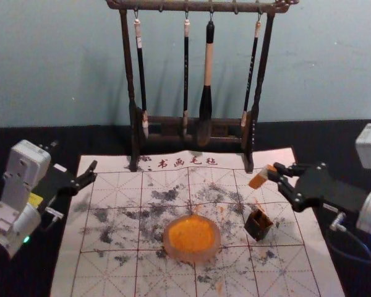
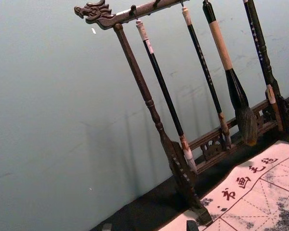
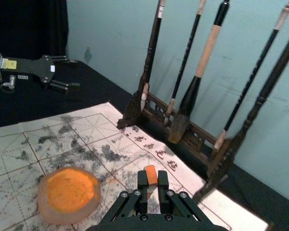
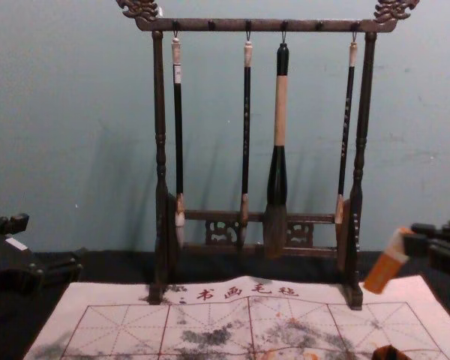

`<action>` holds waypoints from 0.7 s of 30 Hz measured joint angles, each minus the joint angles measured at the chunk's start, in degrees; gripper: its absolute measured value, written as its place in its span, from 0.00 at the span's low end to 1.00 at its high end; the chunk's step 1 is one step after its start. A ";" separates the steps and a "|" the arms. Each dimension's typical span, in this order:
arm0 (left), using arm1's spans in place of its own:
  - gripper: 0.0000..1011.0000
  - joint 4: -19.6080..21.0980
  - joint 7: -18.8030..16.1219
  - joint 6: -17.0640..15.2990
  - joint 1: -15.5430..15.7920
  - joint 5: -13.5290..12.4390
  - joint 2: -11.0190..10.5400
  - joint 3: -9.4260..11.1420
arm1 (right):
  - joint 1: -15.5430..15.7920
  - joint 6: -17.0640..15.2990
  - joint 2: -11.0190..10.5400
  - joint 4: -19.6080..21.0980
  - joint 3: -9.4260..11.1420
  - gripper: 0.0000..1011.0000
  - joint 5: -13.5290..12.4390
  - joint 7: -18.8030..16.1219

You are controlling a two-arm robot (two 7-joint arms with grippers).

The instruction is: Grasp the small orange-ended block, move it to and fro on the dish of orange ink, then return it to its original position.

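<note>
Small rectangular block with a pale middle and orange ends [image 1: 258,180] gripped in the air by the right gripper [image 1: 276,173]

The right gripper reaches in from the right edge of the head view, at mid-height, its fingers closed on the block. The block hangs tilted, its longer orange part pointing down and towards the left of the frame; the chest view has it at the lower right, raised over the mat.

Below and left of it in the head view, near the bottom centre, sits a round translucent dish [image 1: 168,239] of bright orange ink [image 1: 193,234]. A small dark brown square box with an open top [image 1: 253,224] stands just beside the dish, to its right. Both rest on a white, red-gridded calligraphy mat [image 1: 105,272] with black and orange smudges.

A dark carved wooden rack [image 1: 128,68] hung with four brushes [image 1: 207,93] spans the upper middle. The left gripper [image 1: 91,173] is parked at the left side, fingers spread wide with nothing between them.
</note>
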State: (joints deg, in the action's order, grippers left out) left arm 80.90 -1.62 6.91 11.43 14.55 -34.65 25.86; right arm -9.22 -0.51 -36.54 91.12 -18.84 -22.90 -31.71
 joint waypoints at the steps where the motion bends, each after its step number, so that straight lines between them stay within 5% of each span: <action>1: 0.99 0.00 0.00 0.00 0.00 0.00 0.00 0.00 | -0.46 -0.01 0.20 -0.22 -0.33 0.10 0.19 -0.12; 21: 0.99 0.00 0.00 0.00 0.00 0.00 0.00 0.00 | -6.81 -0.36 2.54 -3.47 -8.57 0.10 4.17 -4.60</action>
State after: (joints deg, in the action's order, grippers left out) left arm 80.90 -1.62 6.91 11.43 14.55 -34.65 25.86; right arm -16.02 -0.87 -34.00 87.66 -27.40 -18.73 -36.31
